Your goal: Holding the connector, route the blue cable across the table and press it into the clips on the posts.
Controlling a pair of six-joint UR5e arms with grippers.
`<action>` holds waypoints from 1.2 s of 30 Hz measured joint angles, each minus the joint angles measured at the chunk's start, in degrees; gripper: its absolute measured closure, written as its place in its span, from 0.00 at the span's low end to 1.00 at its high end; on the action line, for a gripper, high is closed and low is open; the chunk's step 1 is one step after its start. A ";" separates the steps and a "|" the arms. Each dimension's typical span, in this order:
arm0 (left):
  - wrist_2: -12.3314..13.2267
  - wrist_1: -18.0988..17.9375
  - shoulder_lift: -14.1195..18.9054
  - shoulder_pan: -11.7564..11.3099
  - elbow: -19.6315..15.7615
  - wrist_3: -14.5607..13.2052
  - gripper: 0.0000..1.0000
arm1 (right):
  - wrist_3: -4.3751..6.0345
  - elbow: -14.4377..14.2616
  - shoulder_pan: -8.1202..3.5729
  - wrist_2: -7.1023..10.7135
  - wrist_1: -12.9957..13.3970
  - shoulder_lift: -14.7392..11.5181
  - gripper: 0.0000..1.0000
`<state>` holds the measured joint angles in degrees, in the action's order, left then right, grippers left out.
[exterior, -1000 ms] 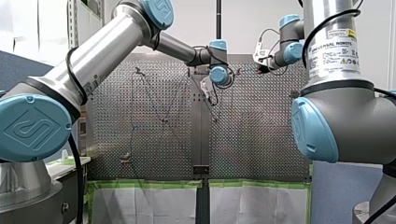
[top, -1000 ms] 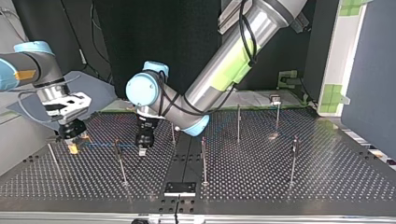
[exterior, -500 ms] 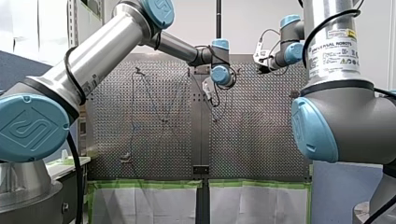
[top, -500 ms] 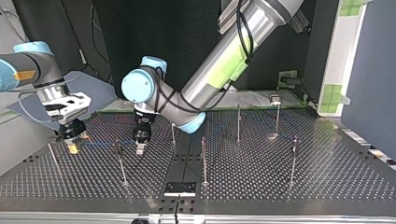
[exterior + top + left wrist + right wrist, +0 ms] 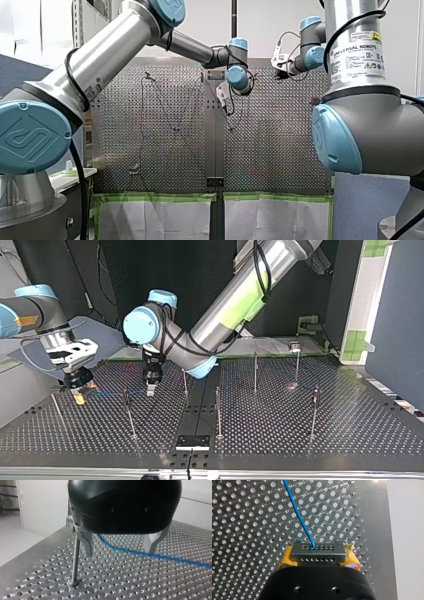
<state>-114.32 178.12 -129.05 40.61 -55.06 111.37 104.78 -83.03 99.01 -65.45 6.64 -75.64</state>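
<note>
Right wrist view: connector [image 5: 317,553] clamped, blue cable [image 5: 298,512] trailing off over the table [image 5: 242,530].
My right gripper [image 5: 319,560] pinched the connector between its yellow pads [image 5: 286,560], at the top view's left middle, I judge to anchor that end. My left gripper [image 5: 119,551] stood wide astride the cable beside a post [image 5: 75,552], seemingly to guide it clipward.

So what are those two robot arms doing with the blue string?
They are laying a blue cable across the holed table. My right gripper is shut on the grey connector at the cable's end, between its yellow pads. My left gripper is open right by the cable, beside a thin post. Whether the cable sits in that post's clip cannot be seen.
</note>
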 joint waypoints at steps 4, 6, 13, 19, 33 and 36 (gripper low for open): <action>1.09 -0.88 2.21 0.45 -2.17 0.10 0.02 | 0.00 -0.02 0.02 0.11 -0.03 0.00 1.00; 2.00 -1.87 3.37 0.82 -3.36 0.02 0.02 | 0.00 -0.02 0.09 0.13 -0.04 0.00 1.00; 3.80 -5.47 7.10 1.59 -7.07 -0.07 0.02 | 0.00 -0.06 0.18 0.14 -0.06 0.02 1.00; 1.89 -8.94 10.57 0.44 -10.55 -1.37 0.02 | -0.05 -0.06 0.20 0.26 0.04 0.12 1.00; -5.95 -17.25 18.90 0.98 -18.87 0.88 0.02 | -0.25 -0.15 1.06 0.75 -0.17 0.36 1.00; -6.77 -19.09 19.93 1.08 -20.71 1.76 0.02 | -0.26 -0.15 1.18 0.75 -0.20 0.41 1.00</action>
<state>-121.09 159.03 -109.12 41.70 -75.77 113.13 104.52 -83.19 100.19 -64.70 6.44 -75.23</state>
